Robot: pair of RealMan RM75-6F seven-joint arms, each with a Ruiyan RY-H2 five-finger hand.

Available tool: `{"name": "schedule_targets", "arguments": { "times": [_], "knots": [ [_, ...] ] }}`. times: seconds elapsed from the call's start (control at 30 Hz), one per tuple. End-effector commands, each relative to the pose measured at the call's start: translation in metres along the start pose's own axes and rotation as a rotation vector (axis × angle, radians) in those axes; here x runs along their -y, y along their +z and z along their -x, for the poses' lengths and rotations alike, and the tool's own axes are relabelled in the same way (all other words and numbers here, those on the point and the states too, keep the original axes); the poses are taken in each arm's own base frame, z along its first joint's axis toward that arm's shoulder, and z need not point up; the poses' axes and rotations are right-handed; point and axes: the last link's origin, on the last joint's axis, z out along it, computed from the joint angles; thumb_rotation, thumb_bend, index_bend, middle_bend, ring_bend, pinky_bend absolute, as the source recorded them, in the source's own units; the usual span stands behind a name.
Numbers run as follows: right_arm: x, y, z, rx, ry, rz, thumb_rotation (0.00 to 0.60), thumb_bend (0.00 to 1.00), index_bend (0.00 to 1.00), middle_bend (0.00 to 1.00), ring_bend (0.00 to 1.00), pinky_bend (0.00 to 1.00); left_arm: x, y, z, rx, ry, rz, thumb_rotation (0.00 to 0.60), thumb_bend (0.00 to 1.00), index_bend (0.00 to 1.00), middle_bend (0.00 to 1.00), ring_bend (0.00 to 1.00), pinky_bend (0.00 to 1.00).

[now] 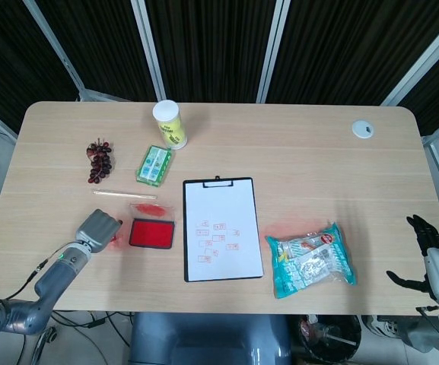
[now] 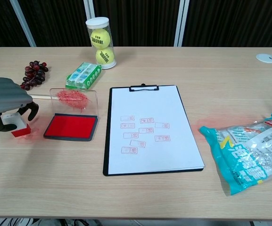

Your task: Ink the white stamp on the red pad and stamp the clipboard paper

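The white stamp (image 2: 18, 122), with its red base, stands on the table left of the open red ink pad (image 2: 71, 126) (image 1: 151, 233). My left hand (image 2: 6, 94) (image 1: 99, 226) arches over the stamp and is letting go of it. In the head view the hand hides most of the stamp. To the right lies the clipboard, whose white paper (image 2: 147, 113) (image 1: 221, 209) bears several red prints. My right hand (image 1: 431, 258) hangs over the table's right front corner with its fingers apart, holding nothing.
The pad's clear lid (image 2: 74, 100) stands up behind it, smeared red. At the back left are a tennis ball tube (image 2: 99, 42), grapes (image 2: 33, 73) and a green pack (image 2: 83, 75). A snack bag (image 2: 251, 150) lies at right and a white disc (image 2: 266, 58) at far right.
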Motion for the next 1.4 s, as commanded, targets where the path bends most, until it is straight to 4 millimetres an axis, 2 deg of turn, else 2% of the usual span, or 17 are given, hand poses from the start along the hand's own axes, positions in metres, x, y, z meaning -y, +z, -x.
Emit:
{"name": "schedule_targets", "arguments": {
  "times": [0.03, 0.23, 0.37, 0.57, 0.77, 0.87, 0.93, 0.97, 1.03, 1.13, 1.2, 1.27, 1.3, 1.4],
  "knots": [
    [0.000, 0.000, 0.000, 0.001, 0.000, 0.000, 0.600, 0.21, 0.06, 0.00, 0.00, 0.14, 0.001, 0.000, 0.000, 0.000, 0.000, -0.002, 0.600, 0.36, 0.36, 0.51, 0.96, 1.00],
    [0.000, 0.000, 0.000, 0.001, -0.001, -0.001, 0.600, 0.21, 0.06, 0.00, 0.00, 0.14, 0.004, 0.000, 0.001, 0.008, -0.003, -0.012, 0.600, 0.27, 0.30, 0.46, 0.96, 1.00],
    [0.000, 0.000, 0.000, 0.002, -0.001, -0.001, 0.600, 0.21, 0.06, 0.00, 0.00, 0.14, 0.005, -0.001, 0.001, 0.014, -0.007, -0.019, 0.600, 0.18, 0.18, 0.35, 0.96, 1.00],
    [0.000, 0.000, 0.000, 0.001, -0.002, -0.002, 0.600, 0.21, 0.06, 0.00, 0.00, 0.14, 0.007, -0.003, 0.001, 0.018, -0.011, -0.027, 0.600, 0.07, 0.01, 0.25, 0.96, 1.00],
    [0.001, -0.001, 0.000, 0.001, -0.001, -0.004, 0.600, 0.21, 0.06, 0.00, 0.00, 0.14, 0.011, -0.008, -0.004, -0.006, -0.032, -0.052, 0.600, 0.05, 0.00, 0.23, 0.96, 1.00],
    [0.001, -0.001, 0.000, 0.000, -0.005, -0.006, 0.600, 0.21, 0.06, 0.00, 0.00, 0.14, 0.017, -0.017, -0.012, -0.058, -0.078, -0.083, 0.600, 0.05, 0.00, 0.23, 0.95, 1.00],
    [0.001, -0.001, 0.000, -0.001, -0.008, -0.007, 0.600, 0.21, 0.06, 0.00, 0.00, 0.14, 0.021, -0.030, -0.017, -0.111, -0.119, -0.109, 0.600, 0.05, 0.00, 0.22, 0.90, 1.00],
    [0.001, -0.001, 0.000, -0.001, -0.009, -0.008, 0.600, 0.21, 0.06, 0.00, 0.00, 0.14, 0.024, -0.037, -0.018, -0.136, -0.144, -0.123, 0.600, 0.05, 0.00, 0.20, 0.84, 0.97],
    [0.001, -0.001, 0.001, -0.002, -0.013, -0.009, 0.600, 0.21, 0.06, 0.00, 0.00, 0.14, 0.027, -0.051, -0.019, -0.176, -0.176, -0.142, 0.600, 0.05, 0.00, 0.16, 0.72, 0.88],
    [0.001, -0.001, 0.001, -0.005, -0.022, -0.013, 0.600, 0.21, 0.06, 0.00, 0.00, 0.14, 0.034, -0.080, -0.015, -0.243, -0.229, -0.178, 0.600, 0.05, 0.00, 0.07, 0.43, 0.61],
    [0.002, -0.001, 0.001, -0.008, -0.030, -0.017, 0.600, 0.21, 0.06, 0.00, 0.00, 0.14, 0.037, -0.097, -0.011, -0.274, -0.264, -0.192, 0.600, 0.05, 0.00, 0.01, 0.19, 0.38],
    [0.002, -0.001, 0.001, -0.011, -0.044, -0.023, 0.600, 0.21, 0.05, 0.00, 0.00, 0.14, 0.038, -0.116, -0.003, -0.303, -0.328, -0.208, 0.600, 0.04, 0.00, 0.00, 0.05, 0.21],
    [0.002, -0.001, 0.001, -0.012, -0.049, -0.025, 0.600, 0.21, 0.05, 0.00, 0.00, 0.14, 0.038, -0.121, -0.001, -0.312, -0.350, -0.210, 0.600, 0.04, 0.00, 0.00, 0.01, 0.14],
    [0.002, -0.001, 0.002, -0.023, -0.082, -0.034, 0.600, 0.21, 0.05, 0.00, 0.00, 0.14, 0.040, -0.143, 0.014, -0.357, -0.418, -0.228, 0.600, 0.04, 0.00, 0.00, 0.00, 0.07]
  ]
}}
